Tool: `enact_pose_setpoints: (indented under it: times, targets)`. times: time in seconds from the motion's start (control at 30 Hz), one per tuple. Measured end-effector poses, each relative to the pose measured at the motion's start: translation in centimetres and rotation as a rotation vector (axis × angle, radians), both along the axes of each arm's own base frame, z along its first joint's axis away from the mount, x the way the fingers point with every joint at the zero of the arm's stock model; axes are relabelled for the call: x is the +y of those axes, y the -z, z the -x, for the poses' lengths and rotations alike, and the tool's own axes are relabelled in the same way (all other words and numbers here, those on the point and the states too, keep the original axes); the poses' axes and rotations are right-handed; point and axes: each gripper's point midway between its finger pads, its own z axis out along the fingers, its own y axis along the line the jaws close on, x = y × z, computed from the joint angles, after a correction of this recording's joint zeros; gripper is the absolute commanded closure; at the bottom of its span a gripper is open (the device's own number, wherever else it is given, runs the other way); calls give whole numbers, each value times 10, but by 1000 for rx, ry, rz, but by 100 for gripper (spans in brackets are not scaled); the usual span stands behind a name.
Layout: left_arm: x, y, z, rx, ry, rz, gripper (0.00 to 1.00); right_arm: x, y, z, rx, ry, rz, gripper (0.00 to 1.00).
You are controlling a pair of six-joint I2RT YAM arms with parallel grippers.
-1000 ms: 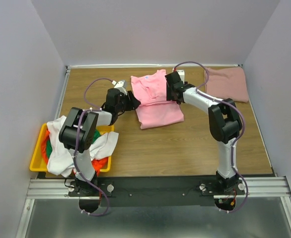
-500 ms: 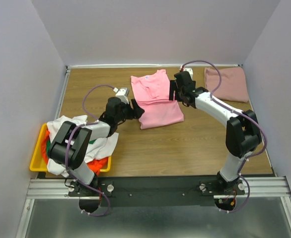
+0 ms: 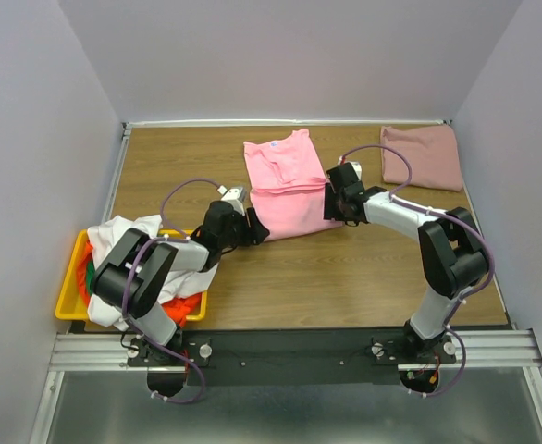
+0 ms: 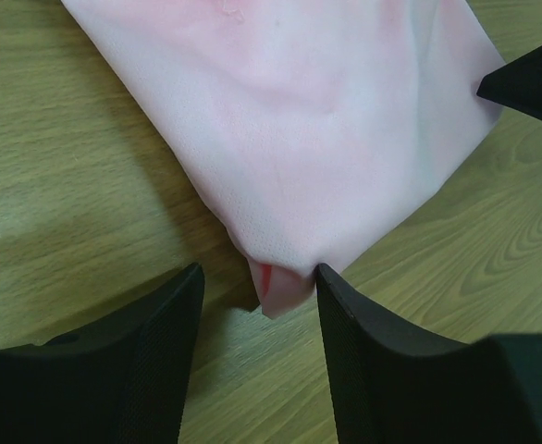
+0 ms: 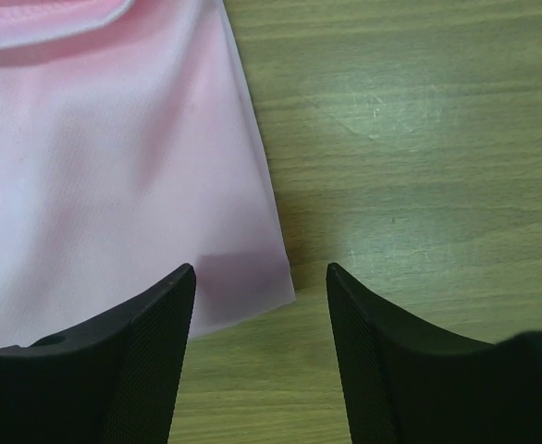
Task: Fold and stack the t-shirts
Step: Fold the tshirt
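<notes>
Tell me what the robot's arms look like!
The left arm and right arm are white tubes joined by chunky black joints. A thin purple cable loops along each. The left tool and right tool each have two black, wedge-shaped fingers with finely dotted inner faces.

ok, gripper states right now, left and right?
Left gripper: open, straddling a corner of the bright pink t-shirt, nothing held.
Right gripper: open over another corner of it, nothing held.
</notes>
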Motion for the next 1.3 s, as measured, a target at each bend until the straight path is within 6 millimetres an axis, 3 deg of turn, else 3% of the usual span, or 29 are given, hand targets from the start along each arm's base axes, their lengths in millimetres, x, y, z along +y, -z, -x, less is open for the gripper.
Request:
enact_pose_setpoints:
  times: [0.53,0.7,0.8,0.9,1.3]
  targets:
    - [-6,7,8,8,4,16,47,-14,25,13,39,52,-21,43]
    - [-7,7,9,6,3,19,50,-9,25,11,30,49,-59,56]
    - [-8,8,12,2,3,20,50,-7,25,11,24,50,-82,74]
    - [-8,9,13,1,-1,21,52,-4,25,12,20,46,-105,81]
    - [-14,10,28,9,5,26,54,-6,25,23,21,57,-125,85]
